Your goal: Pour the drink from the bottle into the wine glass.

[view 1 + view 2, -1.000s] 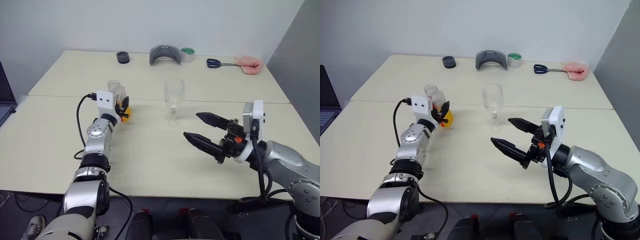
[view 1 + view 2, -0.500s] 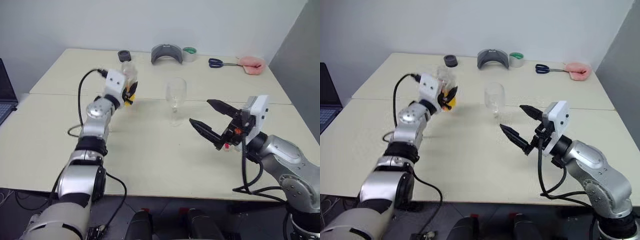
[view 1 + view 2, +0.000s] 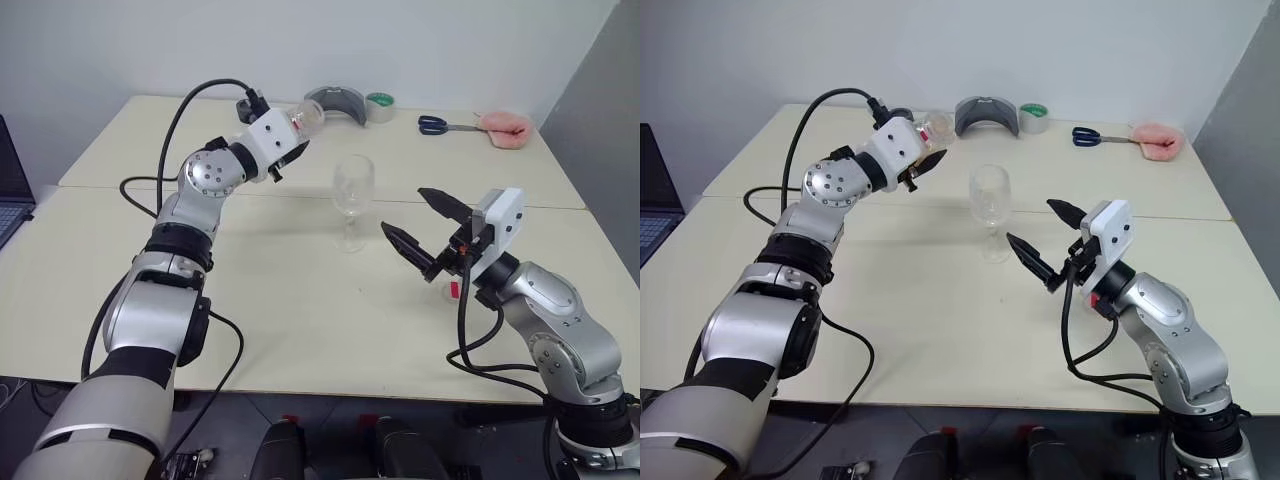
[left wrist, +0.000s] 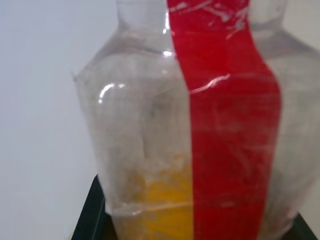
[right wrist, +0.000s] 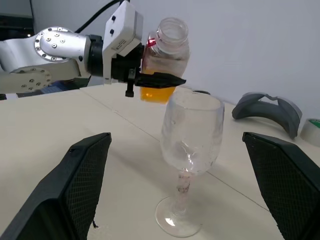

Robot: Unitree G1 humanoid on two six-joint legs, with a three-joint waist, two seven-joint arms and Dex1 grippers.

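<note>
My left gripper (image 3: 293, 150) is shut on the bottle (image 3: 300, 121) and holds it in the air, to the left of and above the wine glass (image 3: 352, 198). The bottle is clear with a red label strip (image 4: 227, 125). Its mouth (image 5: 172, 28) is uncapped and leans up and to the right in the head views. The orange drink (image 5: 156, 94) sits low in the bottle. The wine glass stands upright on the table and looks empty. My right gripper (image 3: 402, 209) is open just right of the glass, with nothing between its fingers.
Along the table's far edge (image 3: 300, 100) lie a grey curved object (image 3: 333, 105), a green tape roll (image 3: 377, 107), blue scissors (image 3: 440, 125) and a pink cloth (image 3: 500, 125). A laptop (image 3: 10, 190) stands at the far left. A black cable (image 3: 190, 110) loops over my left arm.
My left arm has lifted the bottle off the table, carried it up and right toward the glass, and tipped it. The right gripper has crept forward toward the glass, still open.
</note>
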